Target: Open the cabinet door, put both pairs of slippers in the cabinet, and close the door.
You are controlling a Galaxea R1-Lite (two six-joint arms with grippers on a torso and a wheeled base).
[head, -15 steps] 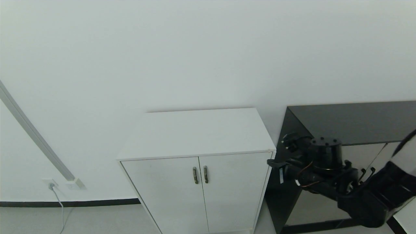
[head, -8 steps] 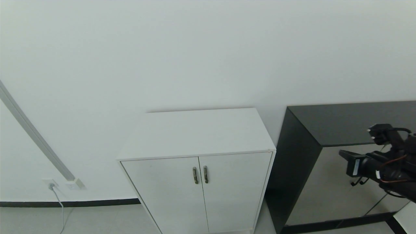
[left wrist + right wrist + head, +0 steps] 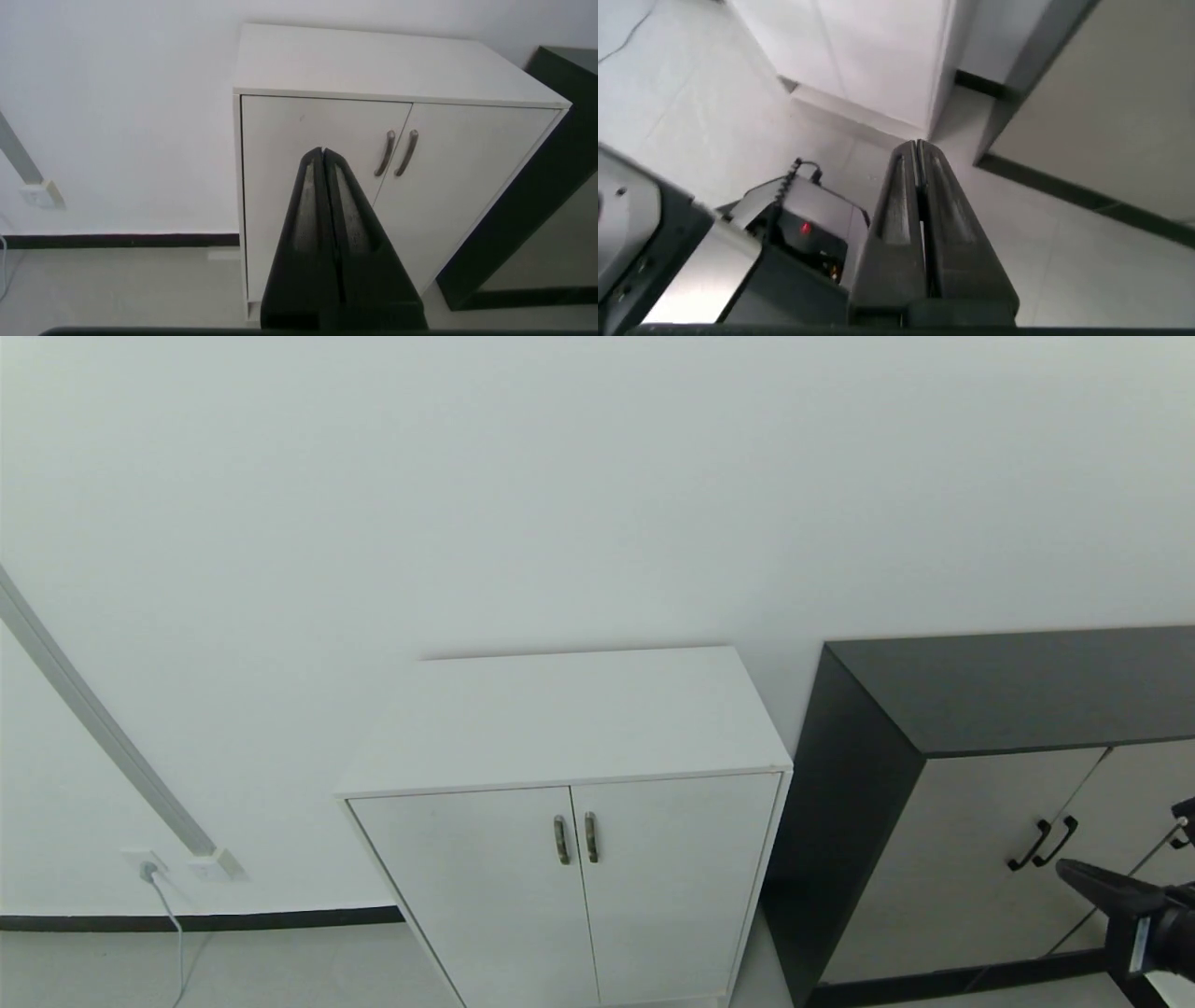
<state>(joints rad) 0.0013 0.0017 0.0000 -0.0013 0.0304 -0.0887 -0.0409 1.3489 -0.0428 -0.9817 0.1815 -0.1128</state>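
cabinet door (image 3: pixel 471 887) and its neighbour are both shut on the white cabinet (image 3: pixel 569 719), which stands against the wall just beside a black cabinet (image 3: pixel 1008 691), so whatever is inside is hidden. the left gripper (image 3: pixel 323 161) hangs in front of the doors with its fingers pressed together, and the right gripper (image 3: pixel 1088 879), likewise closed with nothing held, sits low before the black cabinet. to open it well, i'd part one gripper's fingers, close them round a handle (image 3: pixel 560 840) at the middle seam, and pull along the hinge's arc rather than straight back
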